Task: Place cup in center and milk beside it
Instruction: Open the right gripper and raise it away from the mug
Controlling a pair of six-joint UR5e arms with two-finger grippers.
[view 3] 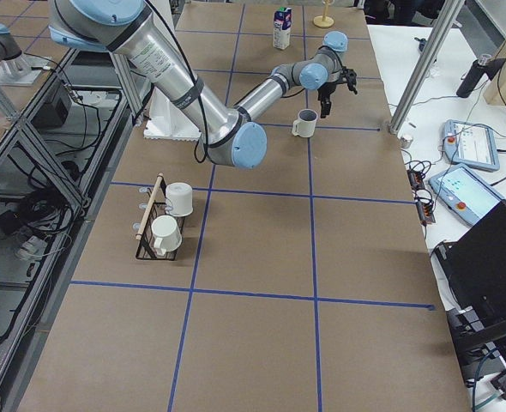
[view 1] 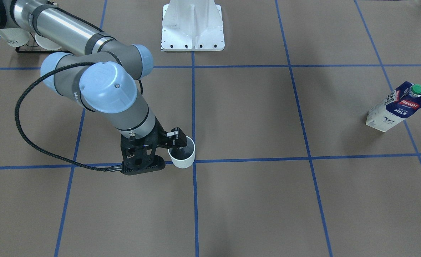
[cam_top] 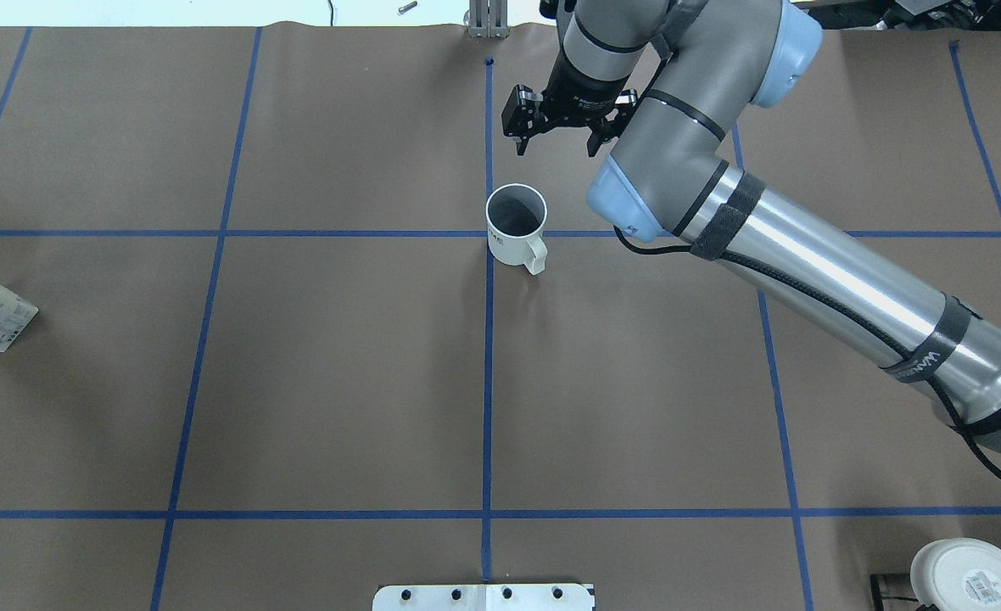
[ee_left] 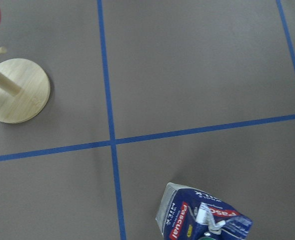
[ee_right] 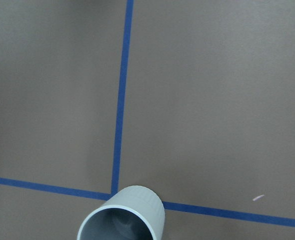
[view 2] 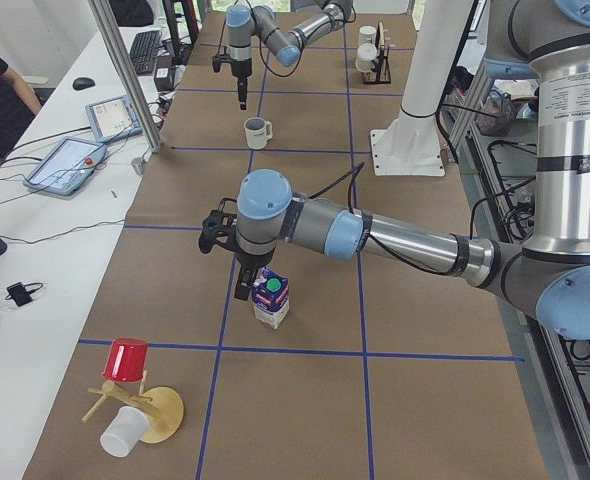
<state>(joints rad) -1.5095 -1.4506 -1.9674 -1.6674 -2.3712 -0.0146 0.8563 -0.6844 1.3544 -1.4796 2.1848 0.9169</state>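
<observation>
The white cup (cam_top: pixel 516 222) stands upright by the centre tape crossing (cam_top: pixel 475 233), its handle towards the robot. It also shows in the front view (view 1: pixel 182 154) and at the bottom of the right wrist view (ee_right: pixel 123 217). My right gripper (cam_top: pixel 556 146) is open and empty, raised just beyond the cup on its far side. The milk carton (view 1: pixel 397 107) stands upright far off on my left side, also in the left wrist view (ee_left: pixel 202 217). My left gripper (view 2: pixel 241 285) hangs just beside the carton's top; it is open.
A black wire rack with two white mugs (view 3: pixel 163 221) stands on my right side, near the robot. A wooden mug tree with a red cup (view 2: pixel 135 395) stands at the table's left end. The white robot base (view 1: pixel 192 28) is behind the middle line.
</observation>
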